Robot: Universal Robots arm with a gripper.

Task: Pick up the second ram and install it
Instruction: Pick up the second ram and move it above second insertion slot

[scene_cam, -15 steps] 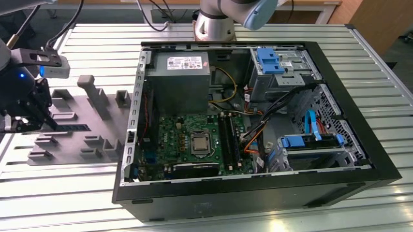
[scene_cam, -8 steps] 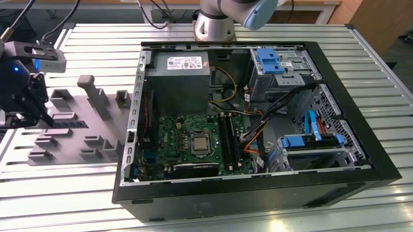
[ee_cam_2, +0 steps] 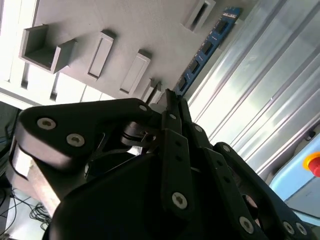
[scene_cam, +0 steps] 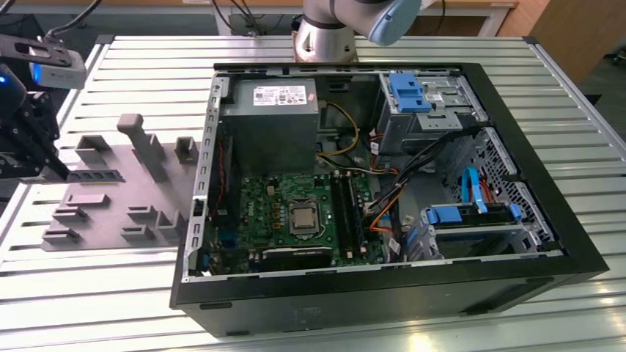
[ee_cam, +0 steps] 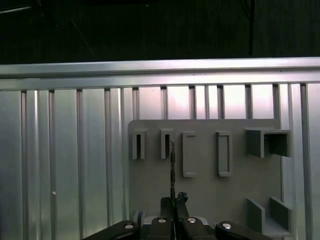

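The second ram [scene_cam: 95,176] is a thin dark bluish-green stick with black chips. It is held in the air over the grey fixture plate [scene_cam: 108,216] at the exterior view's left. The second wrist view shows the ram's face [ee_cam_2: 207,47] running along the plate's edge [ee_cam_2: 150,30]. In the first wrist view the ram is a thin edge-on line [ee_cam: 172,160]. My gripper [scene_cam: 61,174] sits at the stick's near end. Its fingers are pressed together on that end in both wrist views [ee_cam_2: 170,97] [ee_cam: 173,201]. The stick is lifted off the plate [ee_cam: 205,200].
An open black computer case [scene_cam: 391,297] lies to the exterior view's right of the plate, with its green motherboard [scene_cam: 293,213] and long black slots [scene_cam: 344,209] exposed. Upright grey blocks [scene_cam: 137,143] stand on the plate. The slatted metal table [scene_cam: 117,293] lies all around. A red button [ee_cam_2: 314,162] is nearby.
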